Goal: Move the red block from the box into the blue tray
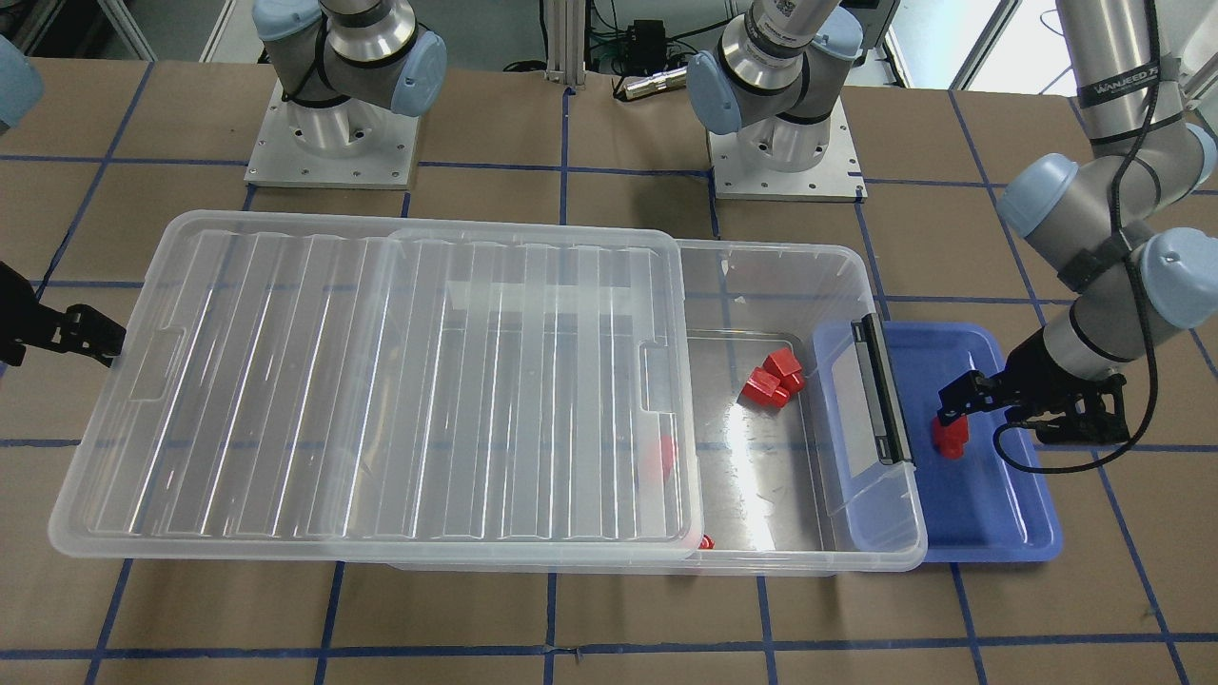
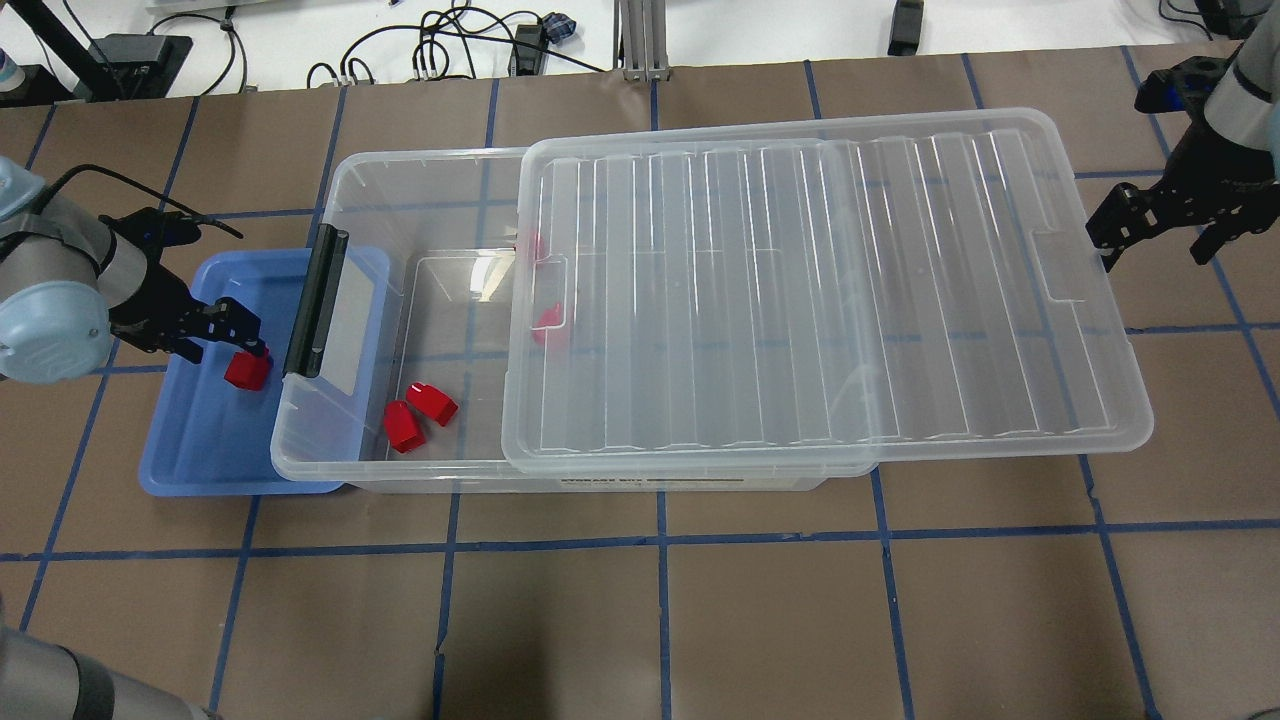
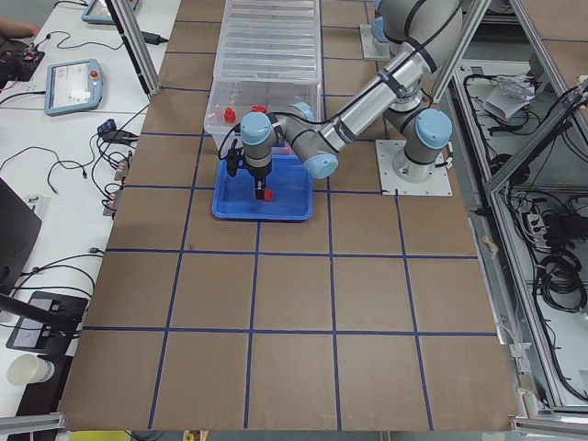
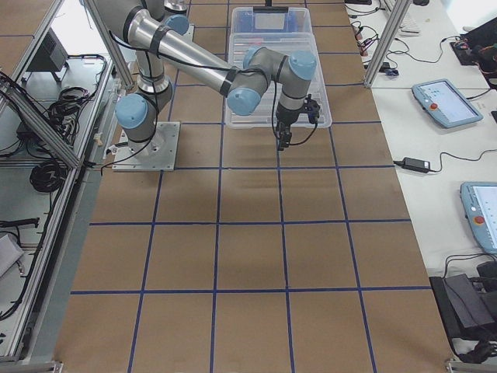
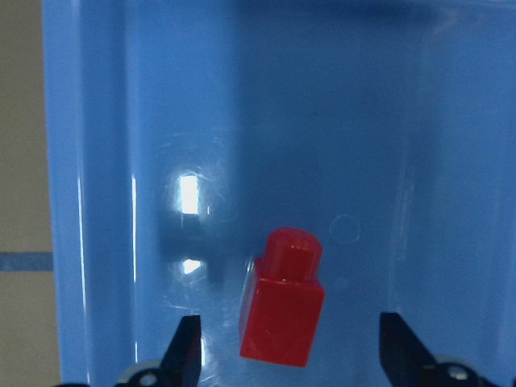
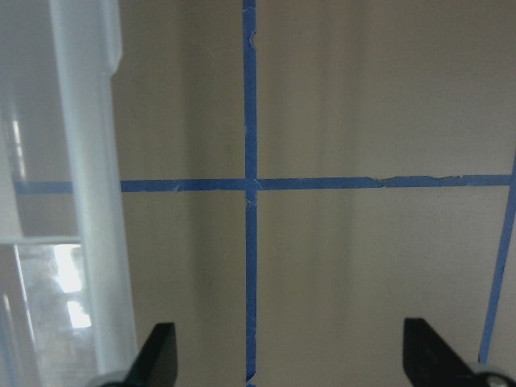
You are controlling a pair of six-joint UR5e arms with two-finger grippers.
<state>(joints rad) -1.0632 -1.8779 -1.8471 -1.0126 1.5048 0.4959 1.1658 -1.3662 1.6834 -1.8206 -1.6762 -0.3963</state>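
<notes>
1. The red block (image 5: 284, 300) lies on the floor of the blue tray (image 2: 200, 445), toward the tray's far half. It is stub-end up in the left wrist view and touches neither finger. It looks slightly tilted there, so I cannot be sure it sits flat.
2. The left gripper (image 2: 243, 330) hangs just above the block, released, with its fingers spread wide on either side and holding nothing.
3. The tray sits at the left end of the box (image 2: 420, 160), whose black latch handle (image 2: 318, 305) overlaps the tray's right rim.
4. The lid (image 2: 820, 290) lies shifted to the right, leaving the box's left part open. Two more red blocks (image 2: 420, 415) lie there near the wall on my side.
5. The right gripper (image 2: 1150, 235) is at the lid's far right edge over the surface, also spread open and empty.
6. Judgement: the placing step looks done. The next move calls for lifting the left gripper straight up, so that a finger does not nudge the block, and keeping clear of the latch handle.
</notes>
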